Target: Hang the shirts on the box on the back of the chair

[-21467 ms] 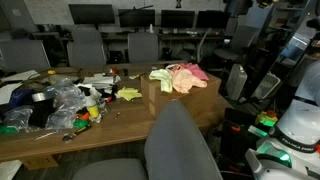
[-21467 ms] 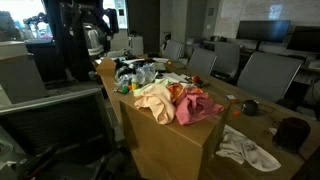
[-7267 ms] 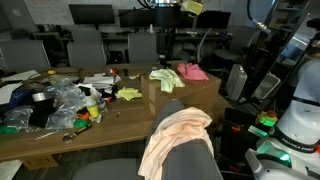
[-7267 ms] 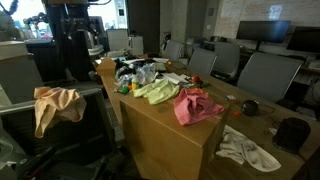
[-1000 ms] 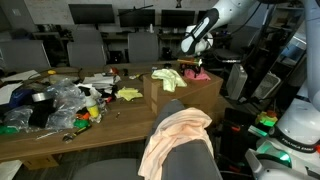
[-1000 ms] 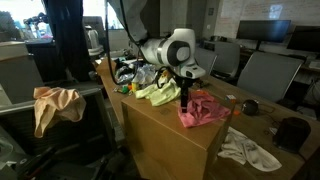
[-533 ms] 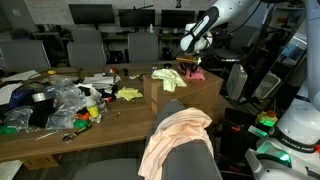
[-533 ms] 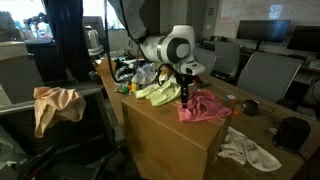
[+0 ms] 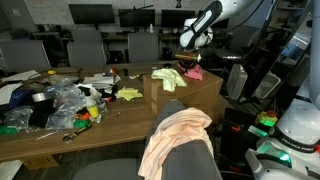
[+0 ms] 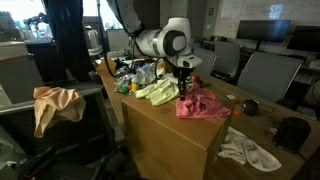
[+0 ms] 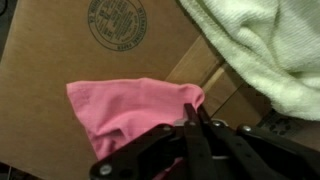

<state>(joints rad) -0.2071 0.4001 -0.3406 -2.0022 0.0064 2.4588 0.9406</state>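
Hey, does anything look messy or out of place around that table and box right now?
Yes. A heap of plastic bags and small clutter sprawls across the table. The peach shirt hangs bunched toward one side of the chair back. A crumpled white cloth lies beside the box.

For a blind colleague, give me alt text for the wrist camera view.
The gripper, shut, pinches an edge of the pink shirt lying on the brown cardboard box. A pale yellow-green shirt fills the upper right; a round stamp is printed on the box.
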